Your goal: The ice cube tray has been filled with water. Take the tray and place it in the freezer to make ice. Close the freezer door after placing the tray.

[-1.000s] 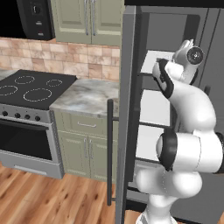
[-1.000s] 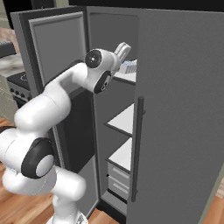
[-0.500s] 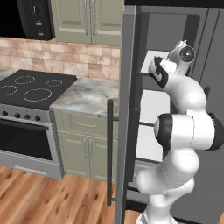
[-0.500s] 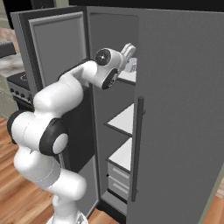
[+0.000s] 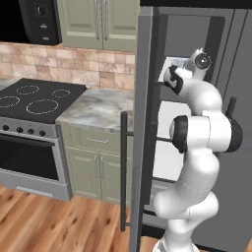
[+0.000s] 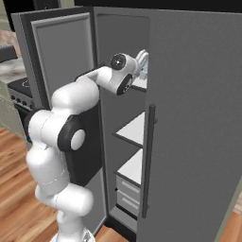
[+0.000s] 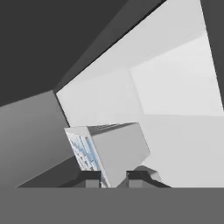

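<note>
My gripper [image 7: 113, 178] is shut on the ice cube tray [image 7: 111, 151], which stands on edge between the finger tips. Its pale-blue water cells [image 7: 84, 151] face left in the hand view. The hand [image 6: 141, 62] reaches into the top of the open freezer [image 6: 118, 42], just above the upper white shelf [image 6: 140, 87]. From the left base view the wrist [image 5: 198, 61] is inside the freezer's upper part, with the fingers hidden behind it. The freezer door [image 5: 143, 128] stands wide open, edge-on, its dark bar handle [image 5: 123, 170] facing the counter.
Lower white shelves [image 6: 133, 130] and drawers [image 6: 125, 194] fill the freezer below the hand. The plain grey fridge door [image 6: 194, 118] with its handle [image 6: 150, 160] is shut on the right. A marble counter [image 5: 96, 108] and stove [image 5: 34, 98] lie left of the open door.
The arm has folded upward and pushed the hand with the tray deeper into the freezer's top compartment. The door has not moved.
</note>
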Motion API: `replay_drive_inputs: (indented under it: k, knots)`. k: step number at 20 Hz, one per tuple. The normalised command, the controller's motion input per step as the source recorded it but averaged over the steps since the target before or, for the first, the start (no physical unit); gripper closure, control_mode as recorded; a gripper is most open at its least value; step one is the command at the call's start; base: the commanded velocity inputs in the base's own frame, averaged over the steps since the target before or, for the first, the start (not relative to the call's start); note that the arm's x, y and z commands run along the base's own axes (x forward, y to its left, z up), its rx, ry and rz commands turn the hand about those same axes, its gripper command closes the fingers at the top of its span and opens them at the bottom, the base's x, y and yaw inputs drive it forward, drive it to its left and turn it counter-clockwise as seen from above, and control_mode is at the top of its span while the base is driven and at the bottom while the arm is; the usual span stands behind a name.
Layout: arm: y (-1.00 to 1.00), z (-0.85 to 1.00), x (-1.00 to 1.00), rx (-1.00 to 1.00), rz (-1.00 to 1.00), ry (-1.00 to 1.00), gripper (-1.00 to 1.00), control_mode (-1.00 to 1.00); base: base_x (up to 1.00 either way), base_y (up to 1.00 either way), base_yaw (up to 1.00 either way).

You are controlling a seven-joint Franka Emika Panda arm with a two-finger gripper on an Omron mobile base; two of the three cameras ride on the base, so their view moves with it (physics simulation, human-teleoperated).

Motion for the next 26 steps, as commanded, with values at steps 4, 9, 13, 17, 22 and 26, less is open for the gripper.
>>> replay_drive_inputs:
  k: [4,9,13,17,22,26]
  knots:
    - [-0.28,0.0,0.58,0.0,0.0,0.17,1.0,-1.0,0.0,0.0,0.0]
    - [-0.13,-0.01,0.73,0.0,0.0,0.16,-1.0,-1.0,0.0,0.0,0.0]
    - [0.0,-0.02,0.15,0.0,0.0,0.12,-1.0,-1.0,0.0,0.0,0.0]
    - [0.04,-0.34,-0.74,-0.01,0.0,0.0,-1.0,-1.0,0.0,0.0,0.0]
    - [0.02,-0.46,-0.99,-0.03,0.0,-0.08,-1.0,-1.0,0.0,0.0,0.0]
    - [0.12,-0.96,-0.83,-0.09,0.0,-0.16,-1.0,-1.0,0.0,0.0,0.0]
